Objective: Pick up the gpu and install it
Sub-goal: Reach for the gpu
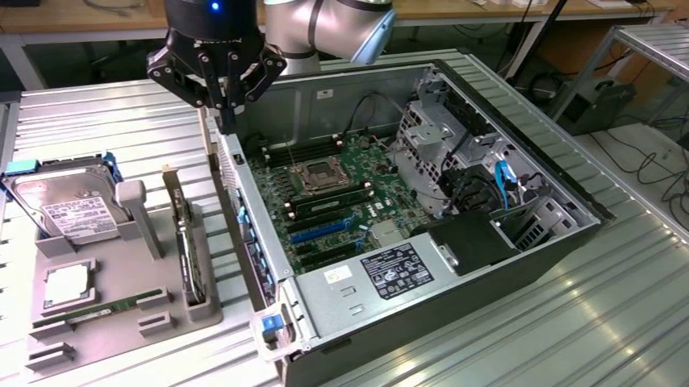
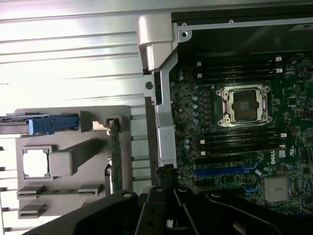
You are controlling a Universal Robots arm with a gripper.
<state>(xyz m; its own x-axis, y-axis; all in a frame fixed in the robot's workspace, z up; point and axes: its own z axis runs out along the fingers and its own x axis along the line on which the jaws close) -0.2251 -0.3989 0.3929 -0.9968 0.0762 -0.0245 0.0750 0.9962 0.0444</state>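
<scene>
Ribbed metal table is carrying an open case and, beside it, a tray. Just outside the case, the gpu is standing on edge in that tray. Over the case's rear wall the gripper is hanging, fingers closed on nothing. Descending closed risks striking that wall or the card's edge.

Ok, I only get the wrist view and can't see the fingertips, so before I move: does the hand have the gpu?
Observer: No. The hand is shut with no card in it, up over the rear wall of the case.
Operator: So where's the gpu?
Observer: The gpu stands on edge in the gray tray, its bracket end sticking up.
Operator: What's the blue thing in the tray?
Observer: That's the edge of a hard drive. It leans in its slot with its white label showing.
</scene>
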